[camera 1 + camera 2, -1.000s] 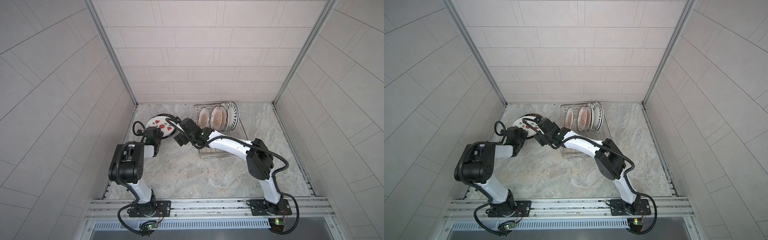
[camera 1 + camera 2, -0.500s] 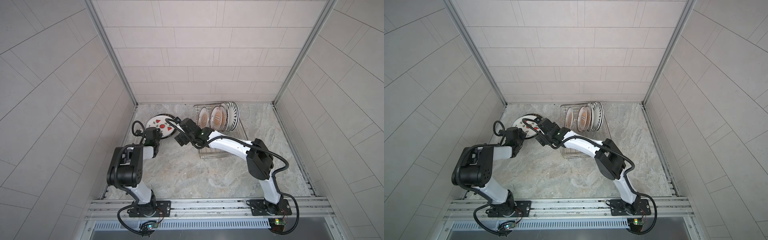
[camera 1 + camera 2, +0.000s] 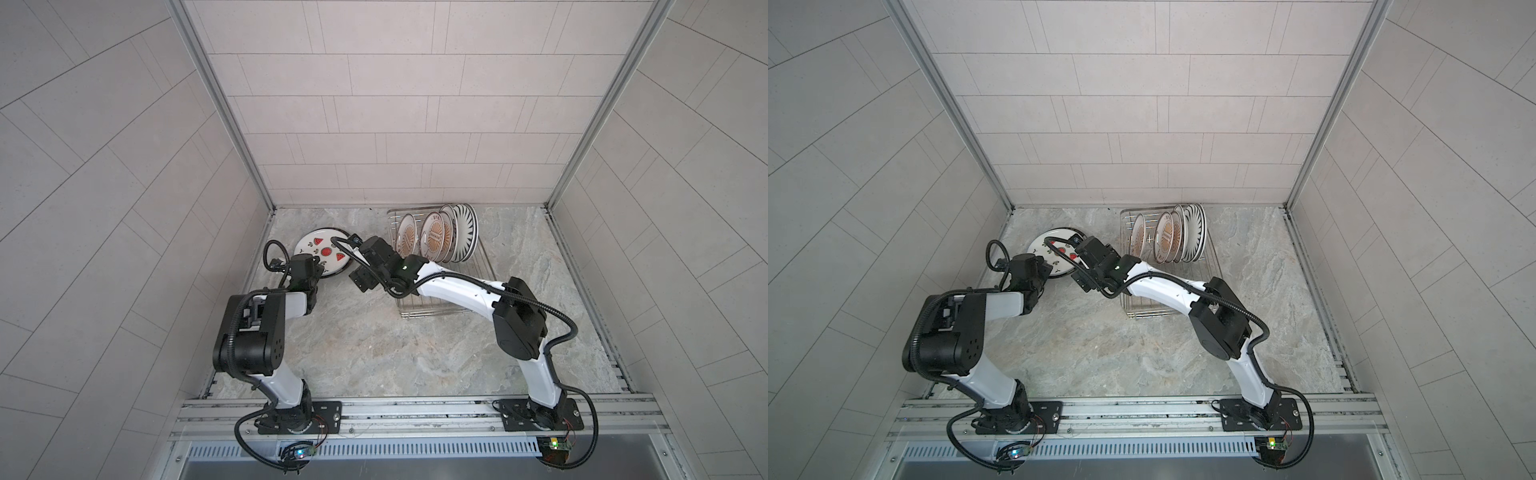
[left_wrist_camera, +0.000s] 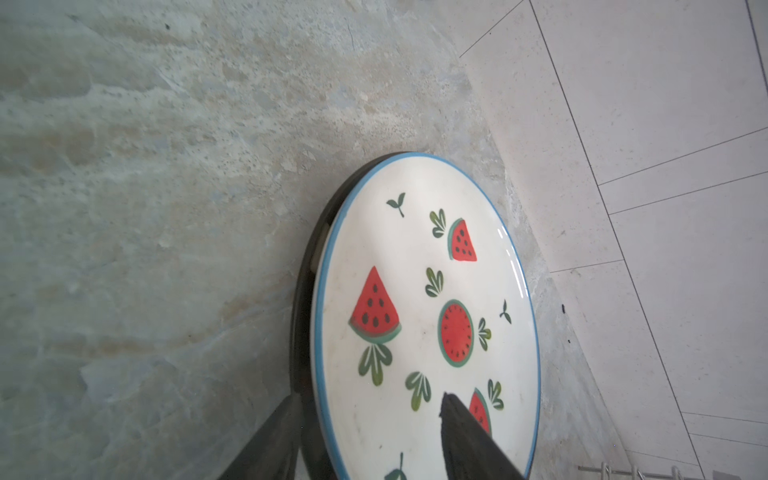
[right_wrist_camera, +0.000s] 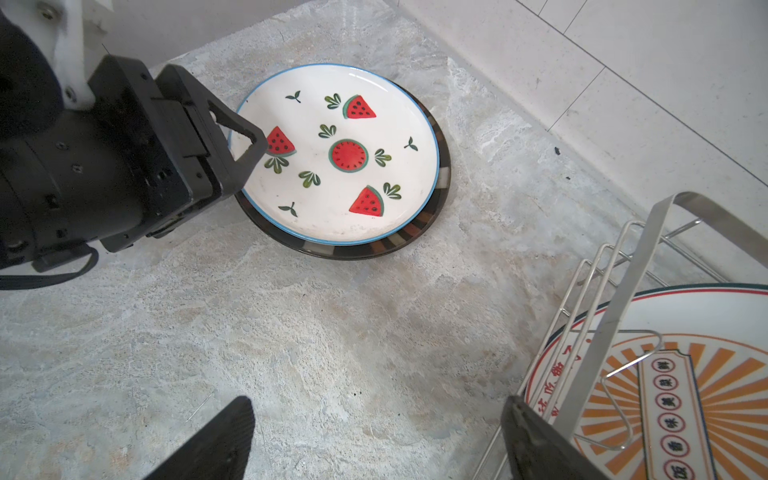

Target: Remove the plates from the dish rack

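The fingers (image 4: 465, 440) of the left gripper (image 4: 368, 403), in its wrist view, stand apart with the rim of the watermelon plate (image 4: 415, 291) between them; this plate lies flat on a dark-rimmed plate (image 4: 301, 291). In the right wrist view the right gripper (image 5: 376, 401) is spread wide, holding nothing, just beside the dish rack (image 5: 623, 299), where a sunburst plate (image 5: 727, 374) with Chinese lettering stands. In both top views several plates (image 3: 434, 239) (image 3: 1167, 239) stand upright in the rack, the watermelon plate left of it

Work surface: grey-beige marbled stone slab (image 3: 374, 353), walled by tile on three sides. Directly on it: wire dish rack (image 3: 424, 312) at back, right of centre; dark-rimmed plate (image 5: 374, 249) lying flat near back-left corner, beneath watermelon plate (image 5: 340, 191).
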You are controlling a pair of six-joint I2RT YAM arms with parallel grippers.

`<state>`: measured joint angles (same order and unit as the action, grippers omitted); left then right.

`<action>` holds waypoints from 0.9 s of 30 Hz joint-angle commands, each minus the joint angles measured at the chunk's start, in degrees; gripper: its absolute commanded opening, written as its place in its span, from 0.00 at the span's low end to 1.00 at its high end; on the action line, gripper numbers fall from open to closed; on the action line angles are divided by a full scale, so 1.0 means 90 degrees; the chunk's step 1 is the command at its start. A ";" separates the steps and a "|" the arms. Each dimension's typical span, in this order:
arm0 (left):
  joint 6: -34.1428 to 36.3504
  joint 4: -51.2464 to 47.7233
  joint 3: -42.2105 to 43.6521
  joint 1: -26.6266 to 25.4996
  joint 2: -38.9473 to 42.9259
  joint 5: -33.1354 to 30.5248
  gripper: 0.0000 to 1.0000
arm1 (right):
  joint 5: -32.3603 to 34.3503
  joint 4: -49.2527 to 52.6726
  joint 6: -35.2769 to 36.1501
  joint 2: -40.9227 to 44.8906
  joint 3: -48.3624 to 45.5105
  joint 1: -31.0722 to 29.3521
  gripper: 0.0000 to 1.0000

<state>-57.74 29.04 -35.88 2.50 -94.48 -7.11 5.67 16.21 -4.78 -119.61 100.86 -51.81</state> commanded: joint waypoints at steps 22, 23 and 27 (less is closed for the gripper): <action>0.1160 -0.0970 0.0735 -0.0355 0.2683 -0.0586 1.00 | 0.0273 -0.2140 -0.0177 0.1818 -0.1862 -0.0190 0.93; 0.1211 -0.1069 0.0735 -0.0374 0.2840 -0.0488 1.00 | 0.0280 -0.2428 -0.0242 0.1995 -0.2123 -0.0190 0.93; 0.1362 -0.1133 0.0888 -0.0705 0.3430 -0.0226 1.00 | 0.0557 -0.2912 -0.0458 0.2618 -0.2811 -0.0190 0.99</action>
<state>-48.31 21.23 -29.21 -1.80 -66.70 -9.65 7.70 -3.84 -6.76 -99.92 78.06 -53.34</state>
